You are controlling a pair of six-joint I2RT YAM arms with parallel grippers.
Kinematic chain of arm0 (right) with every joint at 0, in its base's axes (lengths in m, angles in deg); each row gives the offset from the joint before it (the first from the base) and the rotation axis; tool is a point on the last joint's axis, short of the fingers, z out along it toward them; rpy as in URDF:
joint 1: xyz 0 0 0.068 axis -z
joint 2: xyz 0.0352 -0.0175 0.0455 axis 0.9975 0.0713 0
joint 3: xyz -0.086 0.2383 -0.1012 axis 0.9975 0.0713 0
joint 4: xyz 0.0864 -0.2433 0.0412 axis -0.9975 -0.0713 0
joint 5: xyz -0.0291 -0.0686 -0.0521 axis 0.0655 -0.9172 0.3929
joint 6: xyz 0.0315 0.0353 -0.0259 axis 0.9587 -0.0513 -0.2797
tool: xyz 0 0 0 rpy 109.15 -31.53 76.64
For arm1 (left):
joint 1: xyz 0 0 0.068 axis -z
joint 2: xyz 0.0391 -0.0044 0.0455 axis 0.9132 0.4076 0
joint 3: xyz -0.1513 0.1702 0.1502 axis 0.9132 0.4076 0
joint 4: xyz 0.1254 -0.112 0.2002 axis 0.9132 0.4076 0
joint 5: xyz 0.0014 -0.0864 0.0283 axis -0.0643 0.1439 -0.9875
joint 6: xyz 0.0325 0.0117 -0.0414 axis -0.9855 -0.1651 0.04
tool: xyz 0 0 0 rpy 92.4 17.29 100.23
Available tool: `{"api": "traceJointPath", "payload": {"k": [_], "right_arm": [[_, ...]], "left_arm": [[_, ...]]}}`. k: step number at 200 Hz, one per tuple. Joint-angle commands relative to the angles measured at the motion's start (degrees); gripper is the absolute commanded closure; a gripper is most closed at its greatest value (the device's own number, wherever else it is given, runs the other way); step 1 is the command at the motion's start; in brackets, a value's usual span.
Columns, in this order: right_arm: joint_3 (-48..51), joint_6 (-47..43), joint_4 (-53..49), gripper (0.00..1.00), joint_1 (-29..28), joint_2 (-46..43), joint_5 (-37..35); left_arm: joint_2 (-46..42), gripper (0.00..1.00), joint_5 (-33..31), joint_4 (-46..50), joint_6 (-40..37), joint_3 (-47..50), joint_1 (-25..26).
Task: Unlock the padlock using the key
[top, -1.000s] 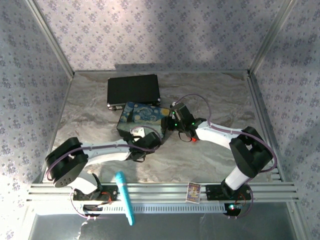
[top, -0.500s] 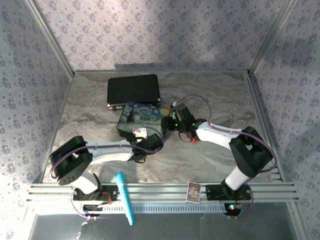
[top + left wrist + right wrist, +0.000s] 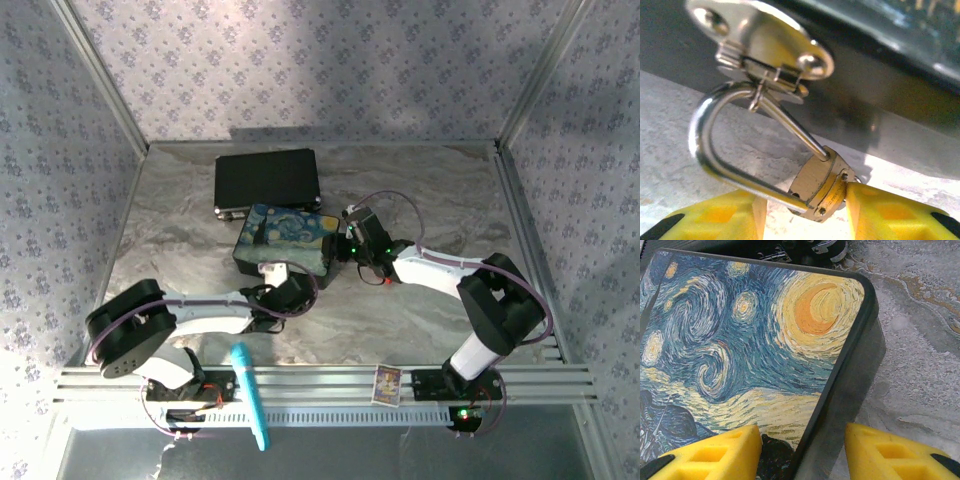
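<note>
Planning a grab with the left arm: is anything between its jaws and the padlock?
Nothing visible does. The padlock hangs from the box's latch, its body between the left gripper's open jaws.

Your left arm (image 3: 205,310) lies low, its elbow folded back near its base at the left, the forearm running right to a wrist near mid-table. The left gripper (image 3: 272,272) points away from the bases; on its wrist camera the left gripper (image 3: 805,220) has its yellow pads (image 3: 715,217) parted, a wide gap between them. Your right arm (image 3: 440,268) bends at a raised elbow on the right, and the forearm reaches left and slightly forward. The right gripper (image 3: 342,250) faces left, and its wrist camera shows the right gripper (image 3: 802,455) with jaws held well apart.
</note>
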Motion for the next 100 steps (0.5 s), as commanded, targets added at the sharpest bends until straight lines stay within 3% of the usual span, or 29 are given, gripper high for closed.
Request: {"api": "traceJointPath", "payload": {"k": [1,24,59,100], "right_arm": [[3.55,0.25,-9.63,0.51,0.35,4.07,-0.91],[3.70,0.42,-9.32,0.51,0.36,4.15,-0.80],[4.22,0.56,-8.94,0.51,0.35,4.14,-0.82],[3.88,0.55,-8.90,0.51,0.38,4.61,-0.85]], "left_arm": [[0.02,0.59,1.49,-5.70,-1.79,2.23,-0.92],[-0.80,0.71,2.68,-8.06,-1.85,3.18,-0.64],[-4.49,0.91,-0.94,7.47,2.64,0.11,-0.22],[0.00,0.92,-2.44,27.70,4.10,-7.31,-0.31]]}}
